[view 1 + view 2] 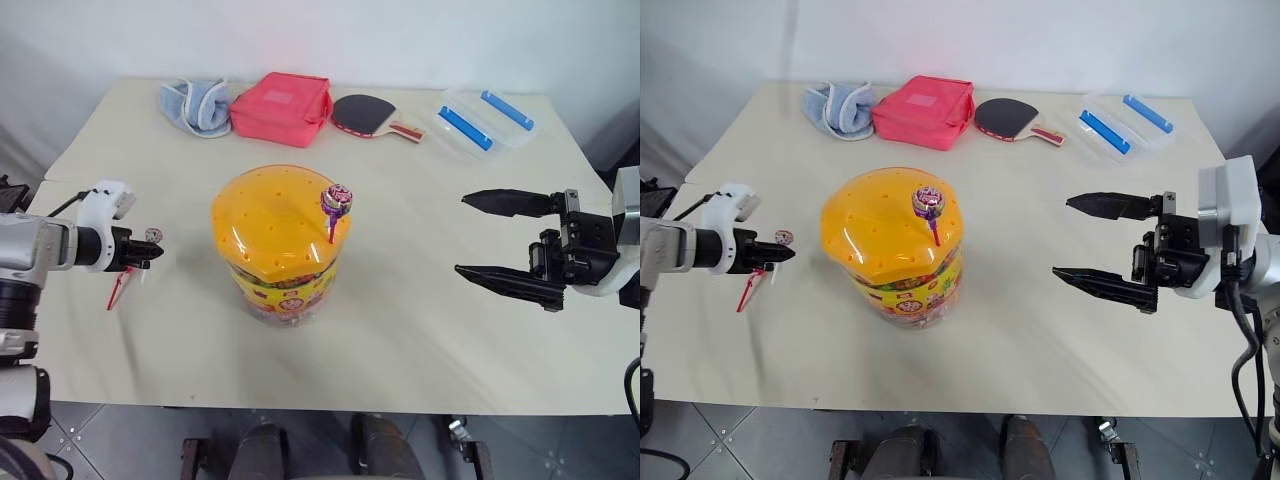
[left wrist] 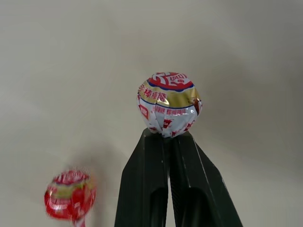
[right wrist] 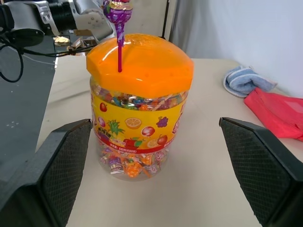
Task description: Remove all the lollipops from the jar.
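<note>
Holding a lollipop pinched between closed black fingers, the left gripper is shown low over the table, left of the jar; the wrapped red, white and gold head is seen just past the fingertips, the stick showing below them, so the long axis is judged to run across the gripper, head uppermost; the posture suggests a set-down away from the jar. A second lollipop is seen just below that gripper on its red stick, head toward the gripper; whether it rests on the table or hangs cannot be told. A purple lollipop is left standing in a hole of the orange domed lid, on the robot's right of the crown; its long axis is near vertical, leaning slightly, head uppermost, stick exposed for grasping. The right gripper is held level right of the jar, jaws spread wide and empty, pointed at the jar, presumably ready to steady it.
</note>
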`<state>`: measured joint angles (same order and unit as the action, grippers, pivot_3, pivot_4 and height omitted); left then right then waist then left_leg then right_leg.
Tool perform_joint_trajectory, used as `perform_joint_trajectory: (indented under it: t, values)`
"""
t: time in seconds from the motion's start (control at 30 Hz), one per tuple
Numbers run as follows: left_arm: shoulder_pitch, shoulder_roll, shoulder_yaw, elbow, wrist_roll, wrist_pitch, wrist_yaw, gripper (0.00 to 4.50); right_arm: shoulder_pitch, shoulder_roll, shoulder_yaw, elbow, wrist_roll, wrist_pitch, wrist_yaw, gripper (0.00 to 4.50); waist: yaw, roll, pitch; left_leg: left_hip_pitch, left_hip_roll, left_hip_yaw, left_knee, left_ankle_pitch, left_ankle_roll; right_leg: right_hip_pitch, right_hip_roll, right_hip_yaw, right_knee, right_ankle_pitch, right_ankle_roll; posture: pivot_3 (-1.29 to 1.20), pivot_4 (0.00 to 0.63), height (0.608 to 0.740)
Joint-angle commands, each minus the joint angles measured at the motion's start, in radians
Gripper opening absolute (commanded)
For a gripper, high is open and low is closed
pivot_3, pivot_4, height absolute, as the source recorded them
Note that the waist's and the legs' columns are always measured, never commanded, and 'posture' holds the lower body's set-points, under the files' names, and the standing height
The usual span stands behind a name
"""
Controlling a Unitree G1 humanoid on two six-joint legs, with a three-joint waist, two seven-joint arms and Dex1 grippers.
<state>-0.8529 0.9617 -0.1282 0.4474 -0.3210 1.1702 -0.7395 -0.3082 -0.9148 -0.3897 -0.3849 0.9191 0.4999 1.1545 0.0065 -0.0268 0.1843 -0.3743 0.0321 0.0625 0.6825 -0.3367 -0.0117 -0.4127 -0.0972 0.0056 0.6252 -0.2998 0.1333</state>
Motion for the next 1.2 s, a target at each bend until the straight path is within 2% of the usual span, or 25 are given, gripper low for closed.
perform_joint_trajectory:
  t: [0.03,0.23,0.63,0.73,0.9,1.13,1.2]
  values:
    - [-0.060,-0.008,-0.023,0.063,0.060,-0.030,-0.006,0.03,-0.009,0.004,-0.015,-0.018,0.004,-0.015,-0.010,4.50,0.000,0.000,0.000,0.000,0.000,0.000,0.000,0.000,0.000,0.000,0.000,0.000,0.000,0.000,0.000,0.00,0.150,0.740]
    - [-0.142,-0.032,-0.051,0.156,0.129,-0.034,0.000,0.03,0.005,0.006,-0.023,-0.027,0.000,-0.019,-0.023,4.50,-0.007,0.000,0.000,0.000,0.000,0.000,0.000,0.000,0.000,-0.001,0.000,0.000,0.000,0.000,0.000,0.00,0.150,0.740]
    - [-0.313,-0.138,-0.009,0.460,0.236,-0.177,0.070,0.03,-0.008,0.021,-0.010,-0.024,-0.012,-0.036,-0.036,4.50,-0.003,-0.001,0.000,-0.001,0.000,0.000,0.000,0.000,0.000,-0.001,0.000,-0.001,0.000,0.000,0.001,0.00,0.150,0.740]
    - [-0.343,-0.152,0.005,0.502,0.242,-0.171,0.075,0.73,-0.003,0.021,-0.015,-0.030,-0.011,-0.035,-0.042,4.50,-0.004,-0.001,0.000,-0.001,0.000,0.000,0.000,0.000,0.000,-0.001,0.000,-0.001,0.000,0.000,0.001,0.00,0.150,0.740]
    - [-0.364,-0.148,-0.016,0.491,0.275,-0.159,0.039,2.24,0.009,0.016,-0.028,-0.035,-0.009,-0.033,-0.047,4.50,-0.008,-0.001,0.000,-0.001,0.000,0.001,0.000,0.000,0.000,-0.001,0.000,-0.001,0.000,0.000,0.001,0.00,0.150,0.740]
    - [-0.368,-0.086,-0.063,0.332,0.302,-0.115,-0.066,4.41,0.013,-0.001,-0.040,-0.033,-0.011,-0.028,-0.048,4.50,-0.007,-0.001,0.001,-0.001,0.000,0.001,0.000,0.000,0.000,-0.001,0.000,-0.001,0.000,0.000,0.001,0.00,0.150,0.740]
    - [-0.359,-0.048,-0.070,0.250,0.298,-0.098,-0.106,4.47,0.013,-0.007,-0.045,-0.033,-0.011,-0.025,-0.048,4.50,-0.007,-0.001,0.001,-0.001,0.000,0.001,0.000,0.000,0.000,-0.001,0.000,-0.001,0.000,0.000,0.001,0.00,0.150,0.740]
